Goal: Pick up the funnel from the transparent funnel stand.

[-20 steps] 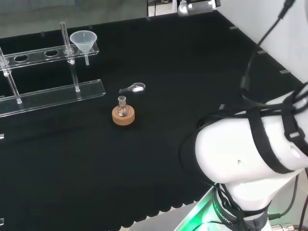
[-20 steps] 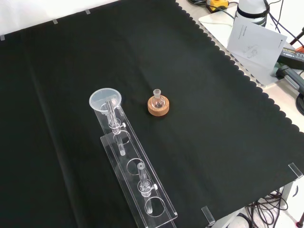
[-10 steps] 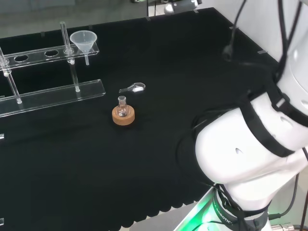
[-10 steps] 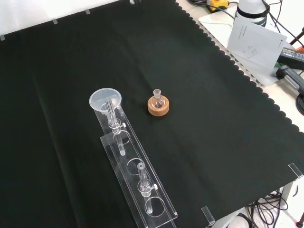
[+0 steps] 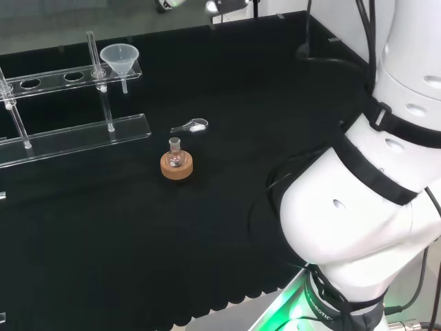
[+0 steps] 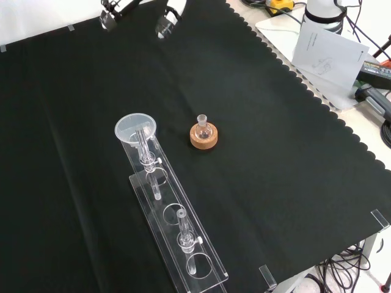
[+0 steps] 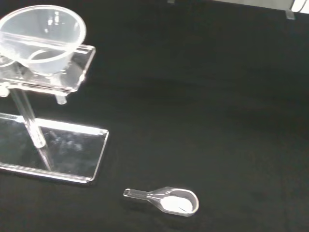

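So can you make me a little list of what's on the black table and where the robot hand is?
funnel: sits in the end hole of the stand, untouched
funnel stand: clear, long, on the black cloth
small flask: upright on a cork ring
clear scoop: lying flat, white powder in it
robot hand: at the front view's top edge, far from the funnel, holding nothing

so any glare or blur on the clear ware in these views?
Wrist view: funnel close, softly blurred, bright highlights along its rim; the stand base reflects pale light. Front view: hand at the top edge smeared, fingertips catching light. Head view: small scoop glints white against the black cloth, which shows almost no shadows.
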Robot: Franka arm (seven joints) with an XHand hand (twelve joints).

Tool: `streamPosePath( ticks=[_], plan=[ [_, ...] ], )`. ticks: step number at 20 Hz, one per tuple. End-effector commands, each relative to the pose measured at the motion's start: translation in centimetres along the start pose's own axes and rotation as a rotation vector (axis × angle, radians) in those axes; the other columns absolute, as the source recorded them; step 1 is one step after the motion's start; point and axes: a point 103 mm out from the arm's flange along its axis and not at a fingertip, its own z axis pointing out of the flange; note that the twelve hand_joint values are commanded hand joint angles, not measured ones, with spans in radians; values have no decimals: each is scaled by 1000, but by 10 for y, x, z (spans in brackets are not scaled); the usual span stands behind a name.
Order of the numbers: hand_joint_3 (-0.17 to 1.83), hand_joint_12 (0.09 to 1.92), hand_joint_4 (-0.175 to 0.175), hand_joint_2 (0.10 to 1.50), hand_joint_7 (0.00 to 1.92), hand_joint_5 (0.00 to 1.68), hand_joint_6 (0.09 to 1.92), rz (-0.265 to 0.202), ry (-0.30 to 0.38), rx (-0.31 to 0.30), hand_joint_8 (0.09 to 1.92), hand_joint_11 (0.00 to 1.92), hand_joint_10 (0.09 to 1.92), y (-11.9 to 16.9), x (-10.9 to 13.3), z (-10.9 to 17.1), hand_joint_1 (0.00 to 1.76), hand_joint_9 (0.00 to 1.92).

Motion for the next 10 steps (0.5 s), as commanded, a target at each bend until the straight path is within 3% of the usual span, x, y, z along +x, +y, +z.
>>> streamPosePath(
  ticks=[1,6,10],
  plan=[
    [190,1453,4,977,50,198,87,-33,-40,75,602,46,727,18,45,12,417,176],
    [174,1513,-13,897,27,261,87,-19,-79,121,658,185,769,28,67,18,499,191],
    [177,1522,-20,863,3,227,87,-60,-81,158,670,235,796,33,91,21,526,187]
  ],
)
